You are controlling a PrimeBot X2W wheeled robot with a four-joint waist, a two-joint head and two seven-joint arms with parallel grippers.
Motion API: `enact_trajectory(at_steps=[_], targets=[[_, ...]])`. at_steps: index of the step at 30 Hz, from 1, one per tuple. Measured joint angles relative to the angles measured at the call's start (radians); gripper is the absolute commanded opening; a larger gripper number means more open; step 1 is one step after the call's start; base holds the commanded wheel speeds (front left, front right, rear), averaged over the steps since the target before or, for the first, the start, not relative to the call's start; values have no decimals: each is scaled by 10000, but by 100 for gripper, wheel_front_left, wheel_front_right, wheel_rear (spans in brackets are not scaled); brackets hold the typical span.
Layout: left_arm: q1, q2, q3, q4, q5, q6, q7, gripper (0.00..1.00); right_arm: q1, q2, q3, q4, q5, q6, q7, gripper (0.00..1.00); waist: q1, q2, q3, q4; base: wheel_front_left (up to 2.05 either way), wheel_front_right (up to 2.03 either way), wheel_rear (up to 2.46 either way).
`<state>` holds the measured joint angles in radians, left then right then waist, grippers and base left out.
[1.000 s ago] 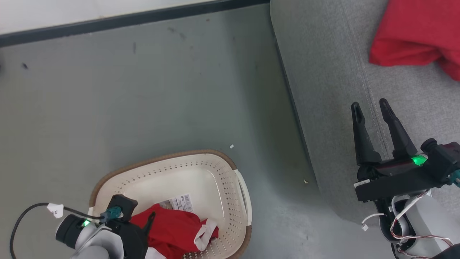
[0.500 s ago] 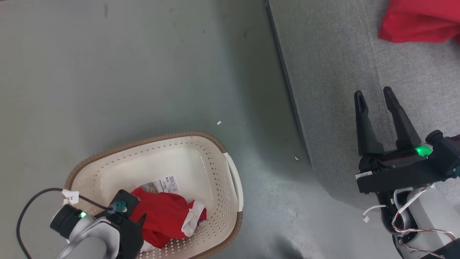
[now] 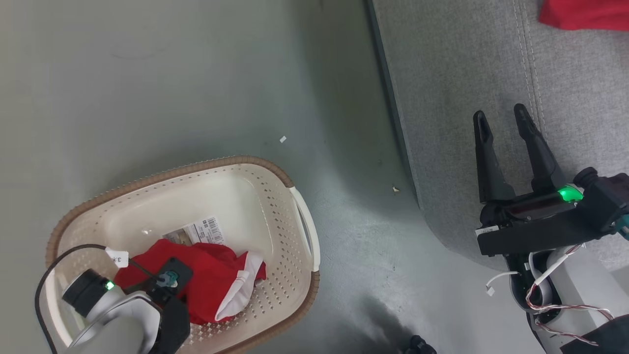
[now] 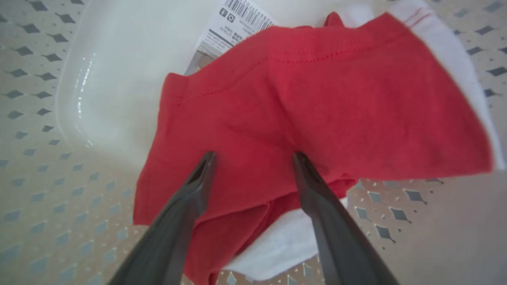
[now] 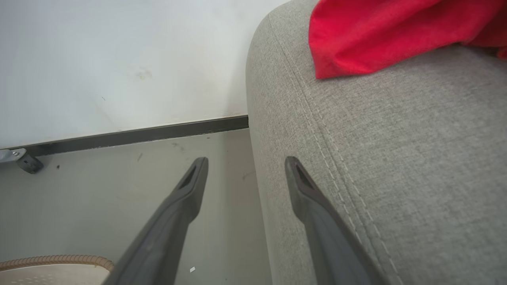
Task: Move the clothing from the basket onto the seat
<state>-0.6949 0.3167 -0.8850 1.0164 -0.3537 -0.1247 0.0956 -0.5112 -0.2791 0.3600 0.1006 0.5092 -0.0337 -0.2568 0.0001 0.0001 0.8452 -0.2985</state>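
Far left, head view: basket (image 3: 221,161) on the grey-green floor (image 3: 196,73), brown rim, perforated cream walls, white handle toward the seat.

Clothing (image 3: 206,275) lies bunched in the basket's near half, red with a white trim fold (image 3: 241,290) on its right side. A barcode label (image 3: 199,231) on the basket bottom is partly under the garment's far edge.

Left gripper (image 4: 253,156) is inside the basket, above the garment. Fingers spread apart with nothing clamped between them and both tips at the red fabric; can't tell if they press into it.

Middle: bare floor between basket and seat, one small white scrap (image 3: 282,139).

Right: seat (image 3: 452,73), grey upholstery, stitched seam, rounded front corner, well apart from the basket.

Right gripper (image 3: 500,112) hangs over the seat's front edge. Fingers parted and empty. Right wrist view: one finger over the floor, the other over the cushion edge.

Far right: second red garment (image 3: 580,12) lies on the seat, beyond the right gripper, cut off by the frame edge.
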Motion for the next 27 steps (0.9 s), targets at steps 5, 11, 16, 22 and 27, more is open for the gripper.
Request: enact_trajectory(at_steps=[5,11,16,22,27], targets=[[-13,-12,-430,134,98,0,-8,100,-118,86,-12,59,-25,46,0,100,0,1,192,-126,0,0,0],[-66,-25,-1058,278,460,0,-345,100,-170,211,-17,77,-100,117,-4,100,-2,0,302,-244,0,0,0],[-412,-144,-1262,309,481,-2,-922,100,-271,280,-29,157,-150,159,-13,100,-2,-2,382,-288,0,0,0],[-618,-318,-1398,514,395,-73,-1346,0,-342,393,-105,291,-174,224,-46,100,-1,-3,422,-306,0,0,0],[-712,-382,-1515,742,297,-73,-1613,0,-376,468,-159,399,-232,255,-46,100,-2,-2,375,-298,0,0,0]])
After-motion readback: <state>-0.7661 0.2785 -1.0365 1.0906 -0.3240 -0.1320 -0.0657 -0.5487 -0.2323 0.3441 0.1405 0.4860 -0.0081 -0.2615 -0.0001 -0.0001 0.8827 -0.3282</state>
